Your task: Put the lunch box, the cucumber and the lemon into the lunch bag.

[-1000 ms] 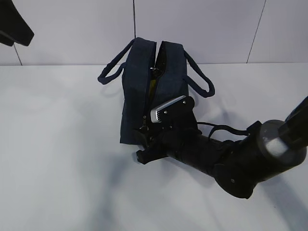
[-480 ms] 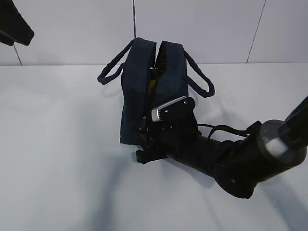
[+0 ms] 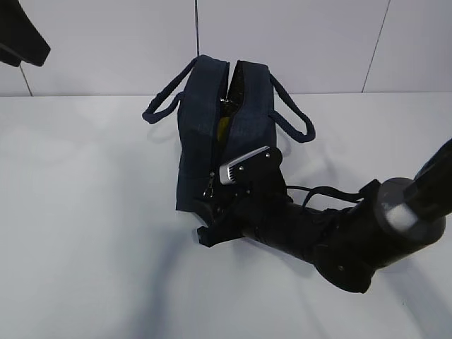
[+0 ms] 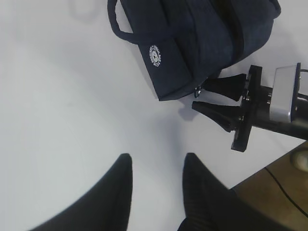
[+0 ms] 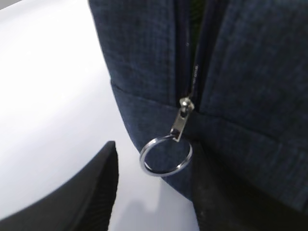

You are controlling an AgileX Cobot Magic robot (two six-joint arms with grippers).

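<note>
The dark navy lunch bag [image 3: 212,120] stands on the white table, its top zip parted along most of its length. A speck of yellow [image 3: 222,126] shows in the gap, perhaps the lemon. The lunch box and the cucumber are out of view. My right gripper [image 3: 214,206] is at the bag's near end, low by the table. In the right wrist view it [image 5: 156,156] stands open, with the metal ring pull [image 5: 166,155] hanging between its fingers and not pinched. My left gripper [image 4: 156,161] hovers open over bare table, apart from the bag [image 4: 202,43].
The bag's two loop handles [image 3: 164,106] [image 3: 293,120] droop to either side. The left arm [image 3: 21,32] is raised at the top left. A tiled wall closes off the back. The table's edge [image 4: 269,166] runs close to the right arm.
My right gripper has sunk slightly and tilted at the bag's near end, so the zip pull now shows just above it. The left arm and the bag have hardly moved.
</note>
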